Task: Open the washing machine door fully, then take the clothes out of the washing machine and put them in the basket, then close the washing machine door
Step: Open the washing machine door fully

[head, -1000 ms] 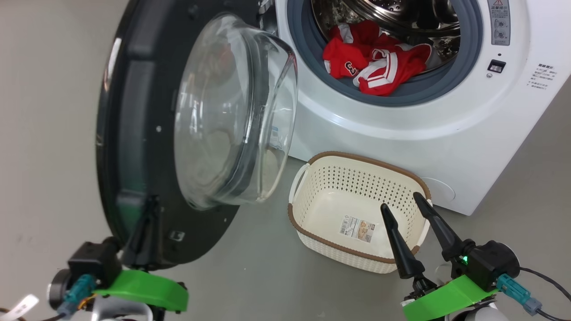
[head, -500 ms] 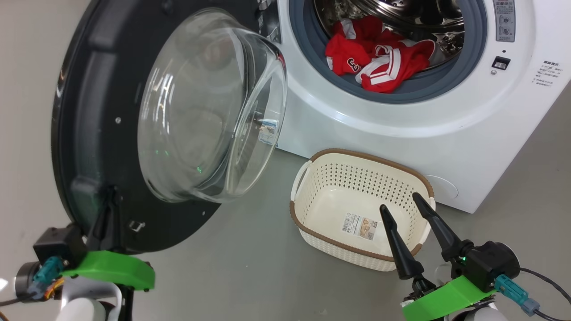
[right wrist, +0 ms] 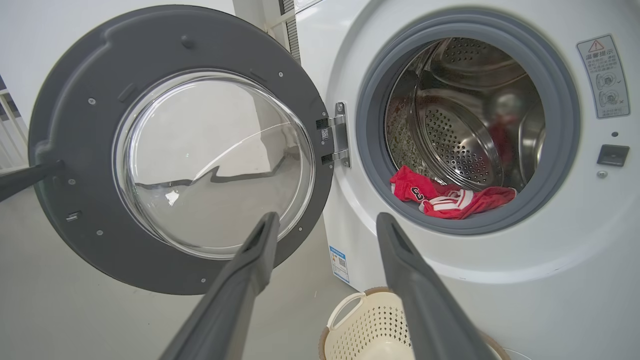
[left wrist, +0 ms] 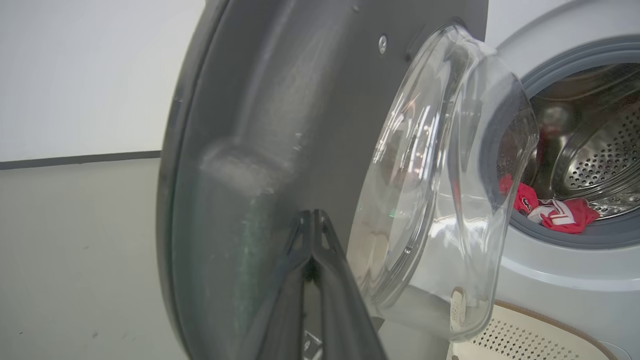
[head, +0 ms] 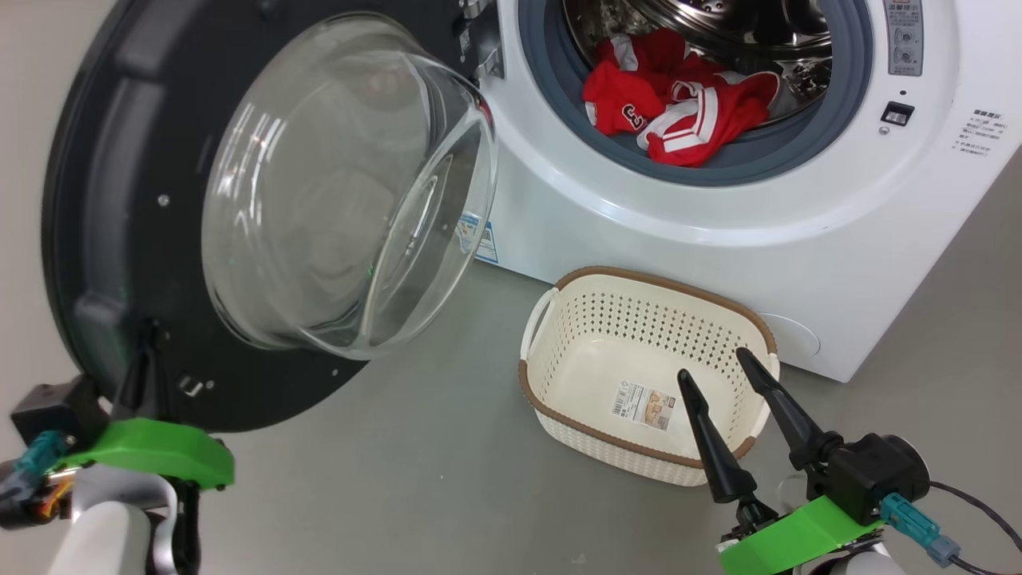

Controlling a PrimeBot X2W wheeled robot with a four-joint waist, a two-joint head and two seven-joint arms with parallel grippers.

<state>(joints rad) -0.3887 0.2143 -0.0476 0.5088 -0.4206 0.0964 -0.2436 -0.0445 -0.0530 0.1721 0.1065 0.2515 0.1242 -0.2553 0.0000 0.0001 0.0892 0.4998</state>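
While left gripper [head: 145,339] is pressing closed fingers against the washing machine door [head: 104,160] at its 7 o'clock, right gripper [head: 712,363] is gaping by the basket [head: 651,281], at its 4 o'clock rim. Door's glass bowl [head: 343,192] is bulging toward 3 o'clock. The clothes [head: 679,112] are lying at drum [head: 718,16] 6 o'clock, number partly hiding in folds; basket label [head: 645,406] is blurring.

The door [head: 104,200] is dark plastic with a dull sheen, set around a clear, glossy glass bowl [head: 335,184]. The washing machine [head: 718,263] is smooth glossy white, with a drum [right wrist: 460,140] of shiny perforated steel and a seal [head: 551,104] of matt grey rubber. The clothes [head: 679,112] are soft red cloth. The basket [head: 631,327] is cream perforated plastic with a paper label [head: 643,406].
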